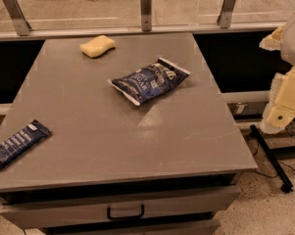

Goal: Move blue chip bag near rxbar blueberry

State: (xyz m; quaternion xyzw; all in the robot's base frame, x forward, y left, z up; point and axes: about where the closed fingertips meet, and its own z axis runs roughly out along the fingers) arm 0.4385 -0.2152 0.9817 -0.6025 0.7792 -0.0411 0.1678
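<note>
The blue chip bag (149,81) should be grasped across its puffy middle by the claw (282,109), seen at right, its opening not discernible.

On the tabletop (88,126) the blue chip bag (148,81) lies near the centre, a sponge (97,46) behind-left of it, the rxbar blueberry (18,143) at the front left edge. The pincer (280,115) hangs off the right side.

Glossy bag (149,80); matt end effector (280,112) beside table (112,136)
</note>
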